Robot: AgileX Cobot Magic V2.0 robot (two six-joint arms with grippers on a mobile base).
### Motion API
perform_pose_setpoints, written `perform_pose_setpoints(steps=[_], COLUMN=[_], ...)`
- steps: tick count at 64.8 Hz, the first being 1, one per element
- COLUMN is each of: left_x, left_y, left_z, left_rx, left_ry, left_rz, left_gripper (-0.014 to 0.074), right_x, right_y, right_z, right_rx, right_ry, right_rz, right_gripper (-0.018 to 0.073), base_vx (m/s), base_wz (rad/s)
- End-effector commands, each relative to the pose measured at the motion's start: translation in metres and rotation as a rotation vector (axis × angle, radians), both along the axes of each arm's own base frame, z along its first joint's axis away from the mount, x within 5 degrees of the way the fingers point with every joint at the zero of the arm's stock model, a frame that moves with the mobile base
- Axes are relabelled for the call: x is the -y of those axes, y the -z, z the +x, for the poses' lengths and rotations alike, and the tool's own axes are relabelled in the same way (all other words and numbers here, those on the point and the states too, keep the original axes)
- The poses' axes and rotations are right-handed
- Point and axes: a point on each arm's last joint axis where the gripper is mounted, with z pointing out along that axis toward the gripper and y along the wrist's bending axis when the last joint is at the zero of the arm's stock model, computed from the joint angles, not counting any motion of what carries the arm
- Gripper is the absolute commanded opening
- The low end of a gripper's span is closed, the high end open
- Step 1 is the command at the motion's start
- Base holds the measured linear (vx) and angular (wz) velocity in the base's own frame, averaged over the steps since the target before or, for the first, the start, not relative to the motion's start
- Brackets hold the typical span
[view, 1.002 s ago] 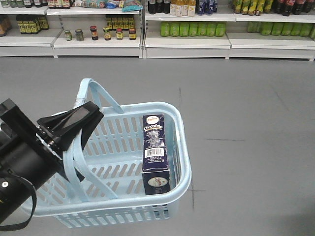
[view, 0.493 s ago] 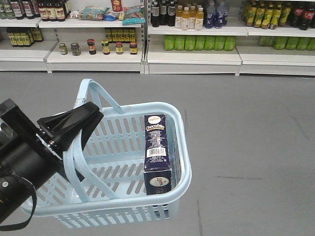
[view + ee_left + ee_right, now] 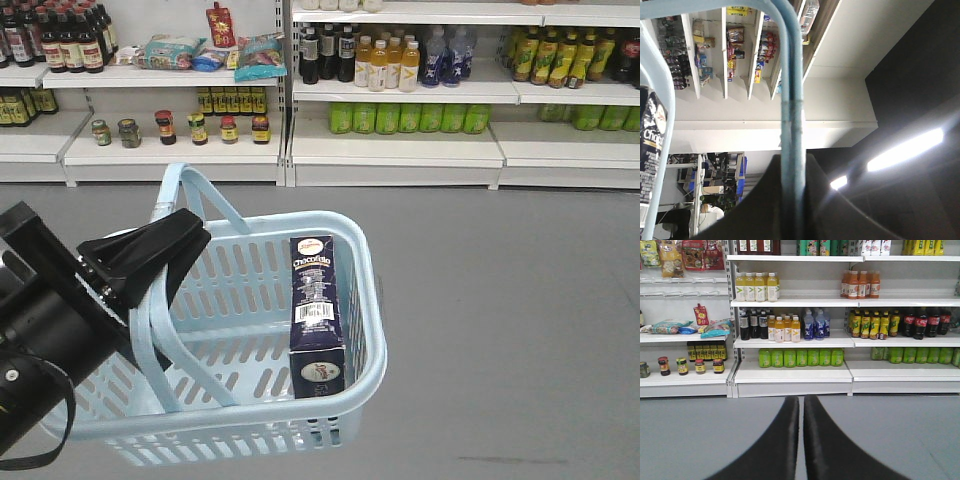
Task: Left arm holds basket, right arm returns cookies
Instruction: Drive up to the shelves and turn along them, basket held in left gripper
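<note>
Black wedge-shaped left gripper [image 3: 152, 255]: clamped on one light blue hoop handle [image 3: 196, 186] of the light blue slotted plastic basket [image 3: 290, 214], which hangs at lower centre of the front view. I read this as the left arm carrying the load so the right is free to pick.

The left wrist view shows the handle [image 3: 791, 100] running straight between the jaws (the front view shows only the wedge over it).

Right gripper [image 3: 801, 440]: fingers drawn almost together, nothing between them. I see it in its own wrist view only.

The tall dark navy cardboard cookie box [image 3: 317, 310] stands upright inside the basket, close along its right wall, not yet lifted.

White store shelves [image 3: 790, 376] of bottles face the right wrist squarely, presumably the return spot.
</note>
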Motion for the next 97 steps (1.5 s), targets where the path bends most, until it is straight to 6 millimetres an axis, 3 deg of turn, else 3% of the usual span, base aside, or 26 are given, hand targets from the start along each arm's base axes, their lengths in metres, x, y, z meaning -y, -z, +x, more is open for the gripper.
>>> perform_pose_setpoints(steps=[1,97], left_x=[-0.0020,-0.0019], left_y=[-0.0263,-0.0257], left_z=[-0.0050,-0.0047], left_rx=[0.139,0.133], left_ry=[0.012,0.011], left_rz=[-0.126,-0.122], left_gripper=[-0.0003,-0.0003], right_x=[0.0004,0.0004], right_y=[-0.0010,-0.0010], right_z=[-0.0001,-0.0001], right_rx=[0.061,0.061], right_ry=[0.005,0.005], right_rz=[-0.018,-0.018], right_gripper=[-0.0006,-0.0006], base_vx=[0.59,0.55], base_wz=[-0.03,-0.04])
